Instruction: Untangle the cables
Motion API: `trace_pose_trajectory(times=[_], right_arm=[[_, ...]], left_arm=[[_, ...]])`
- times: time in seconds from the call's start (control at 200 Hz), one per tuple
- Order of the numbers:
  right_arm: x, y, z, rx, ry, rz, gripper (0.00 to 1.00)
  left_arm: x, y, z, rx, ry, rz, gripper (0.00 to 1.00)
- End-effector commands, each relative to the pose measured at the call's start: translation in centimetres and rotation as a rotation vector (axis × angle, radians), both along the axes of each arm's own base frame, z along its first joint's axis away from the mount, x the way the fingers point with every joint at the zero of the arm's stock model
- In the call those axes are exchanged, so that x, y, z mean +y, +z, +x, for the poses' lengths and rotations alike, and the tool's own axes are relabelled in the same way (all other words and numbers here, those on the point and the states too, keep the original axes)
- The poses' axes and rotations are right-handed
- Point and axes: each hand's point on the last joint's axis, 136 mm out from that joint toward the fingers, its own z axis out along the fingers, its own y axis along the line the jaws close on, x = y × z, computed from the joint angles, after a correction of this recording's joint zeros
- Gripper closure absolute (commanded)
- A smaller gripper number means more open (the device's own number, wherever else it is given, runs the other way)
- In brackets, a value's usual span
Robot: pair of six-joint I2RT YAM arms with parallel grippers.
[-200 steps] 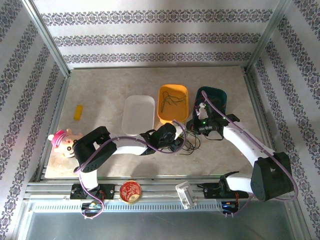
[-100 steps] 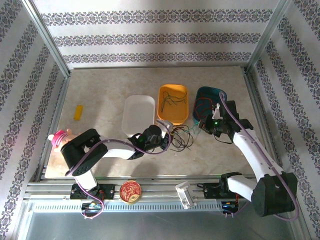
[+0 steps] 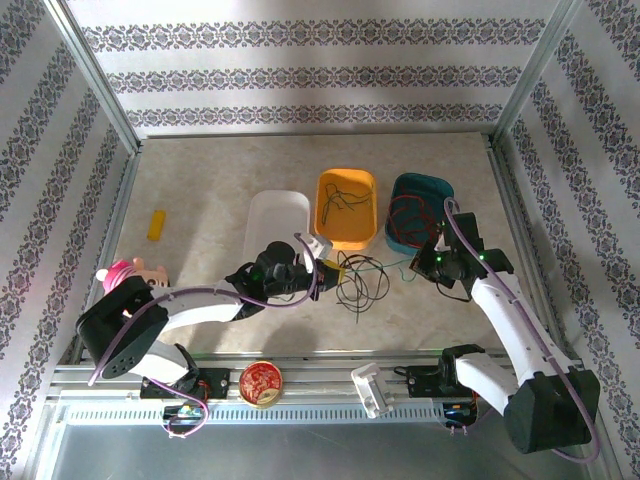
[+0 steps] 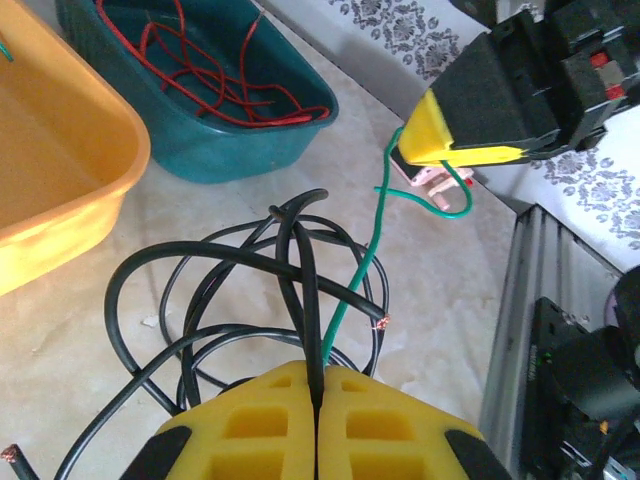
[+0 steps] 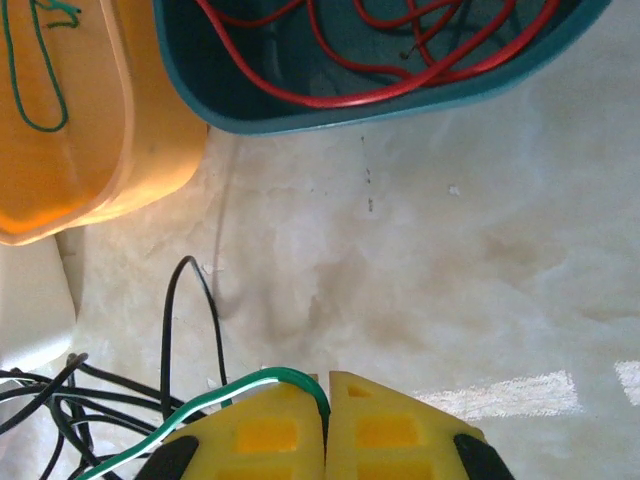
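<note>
A tangle of black cables (image 3: 362,283) lies on the table in front of the orange bin (image 3: 322,205). My left gripper (image 3: 333,266) is at its left edge, shut on one black strand (image 4: 303,290) that rises from the tangle into my closed left gripper (image 4: 320,378). A green cable (image 4: 356,285) runs from the tangle to my right gripper (image 4: 452,150). In the right wrist view my right gripper (image 5: 326,385) is shut on that green cable (image 5: 215,400), with black loops (image 5: 190,330) to its left. Red cables (image 5: 400,85) lie in the teal bin (image 3: 420,181).
The orange bin (image 5: 110,170) holds a thin green loop (image 5: 30,100). A white tray (image 3: 280,215) sits left of it. A yellow block (image 3: 156,224) and a pink toy (image 3: 128,280) are at far left. A red round tin (image 3: 262,383) rests on the front rail.
My left gripper has shut on a black strand and pulled back left. My right gripper left the tangle and moved right and nearer with the green cable, spreading the tangle.
</note>
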Motion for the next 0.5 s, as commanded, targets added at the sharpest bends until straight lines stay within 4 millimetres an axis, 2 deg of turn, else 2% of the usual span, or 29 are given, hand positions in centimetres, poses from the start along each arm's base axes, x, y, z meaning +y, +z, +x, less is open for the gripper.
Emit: trace_pose_trajectory(times=[0.0,0.045,0.1,0.15,0.215,0.26,0.315,0.5], right_arm=[[-3.6,-0.8,1.3,-0.042,-0.109,-0.159,1.0],[-2.0,-0.7,1.7,-0.062,-0.053,-0.105,1.0],[0.4,-0.6,2.0,-0.085,0.033,-0.058,1.0],[2.1,-0.5,1.9,-0.096,0.1,-0.06,1.0],[3.3,-0.6,1.8,-0.102,0.154,-0.101,1.0],[3.2,-0.8,1.7,-0.096,0.155,-0.15,1.0],[2.7,-1.1,1.6,-0.081,0.14,-0.207,1.0],[-0.8,-1.1,0.9,-0.033,0.083,-0.425,1.0]], left_arm=[[3.0,-4.2,-0.8,0.133,0.028,0.133,1.0],[3.2,-4.8,-0.8,0.14,0.032,0.159,1.0],[3.4,-5.3,-0.5,0.142,0.048,0.175,0.8],[3.5,-5.5,-0.1,0.136,0.068,0.18,0.69],[3.5,-5.6,0.6,0.127,0.098,0.18,0.54],[3.4,-5.4,0.9,0.118,0.111,0.17,0.47],[3.3,-5.2,1.3,0.111,0.124,0.164,0.44],[2.8,-5.2,1.5,0.112,0.103,0.184,0.44]])
